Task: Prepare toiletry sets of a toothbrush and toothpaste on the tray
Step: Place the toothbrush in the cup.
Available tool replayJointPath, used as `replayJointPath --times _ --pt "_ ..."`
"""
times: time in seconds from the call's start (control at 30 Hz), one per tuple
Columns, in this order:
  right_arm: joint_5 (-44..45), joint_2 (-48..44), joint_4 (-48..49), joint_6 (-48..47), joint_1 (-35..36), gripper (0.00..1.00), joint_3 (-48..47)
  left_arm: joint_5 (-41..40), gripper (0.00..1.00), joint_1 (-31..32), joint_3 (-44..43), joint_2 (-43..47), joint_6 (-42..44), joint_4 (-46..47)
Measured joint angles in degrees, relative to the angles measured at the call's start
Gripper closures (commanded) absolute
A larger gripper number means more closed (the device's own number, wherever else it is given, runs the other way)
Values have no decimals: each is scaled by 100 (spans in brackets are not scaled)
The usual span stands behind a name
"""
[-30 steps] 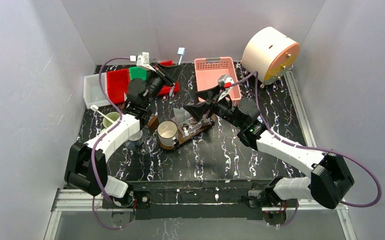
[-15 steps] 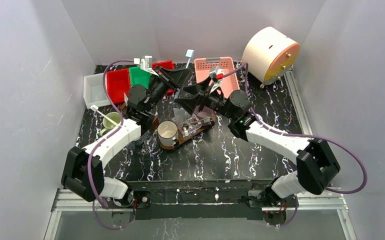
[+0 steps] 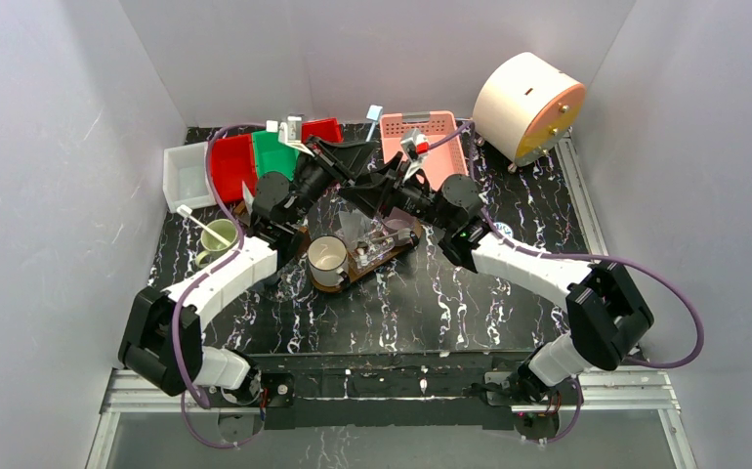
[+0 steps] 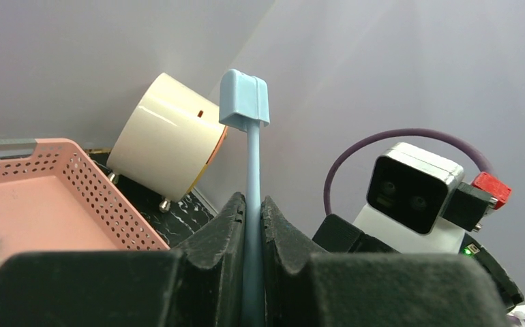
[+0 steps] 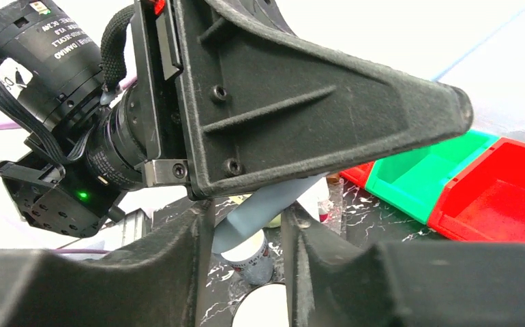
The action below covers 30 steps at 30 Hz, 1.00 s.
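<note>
the task looks partly done, at best. the tray [image 3: 351,280] lies at the middle of the overhead frame with a pale mug [image 3: 327,258] on its lower-left end and a clear plastic bag [image 3: 355,227] plus small items, too small to name, on the rest. no toothbrush is seen standing in that mug.

the light-blue toothbrush [image 4: 251,170] is in the air above the tray, head up. the left gripper [image 4: 253,204] is pressed together on its stem. from below, the right gripper [image 5: 246,212] has its jaws apart on either side of the handle's lower end, with a gap showing on one side, so it is not pinching. this reads as a hand-over between the arms, with the brush yet to go down into a set.

more is left at the left of the overhead frame. a green mug [image 3: 219,234] with a white toothbrush [image 3: 190,216] leaning in it sits off the tray on the table [image 3: 431,303].

around them are a pink basket [image 3: 442,123] at upper centre, a cream drum [image 3: 526,102] at upper right, and red bins [image 3: 228,161], a green bin [image 3: 271,152] and a white bin [image 3: 183,176] at upper left. both grippers crowd the same spot over the tray, so the fingers could knock each other, the bag or the mug. a small capped container [image 5: 251,264] sits left of the tray, by the green mug.
</note>
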State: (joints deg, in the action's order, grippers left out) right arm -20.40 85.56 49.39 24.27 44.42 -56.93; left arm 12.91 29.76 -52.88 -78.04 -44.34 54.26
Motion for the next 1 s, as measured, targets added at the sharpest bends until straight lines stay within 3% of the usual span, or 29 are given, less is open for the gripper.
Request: replayJointPath --times 0.33,0.63,1.0 --pt "-55 70 15 505 -7 98 0 -199 100 -7 345 437 326 352" --pt "-98 101 13 374 -42 99 0 -538 100 -42 533 841 514 129" --pt "-122 195 -133 79 -42 99 -13 -813 92 -39 608 1010 776 -339"
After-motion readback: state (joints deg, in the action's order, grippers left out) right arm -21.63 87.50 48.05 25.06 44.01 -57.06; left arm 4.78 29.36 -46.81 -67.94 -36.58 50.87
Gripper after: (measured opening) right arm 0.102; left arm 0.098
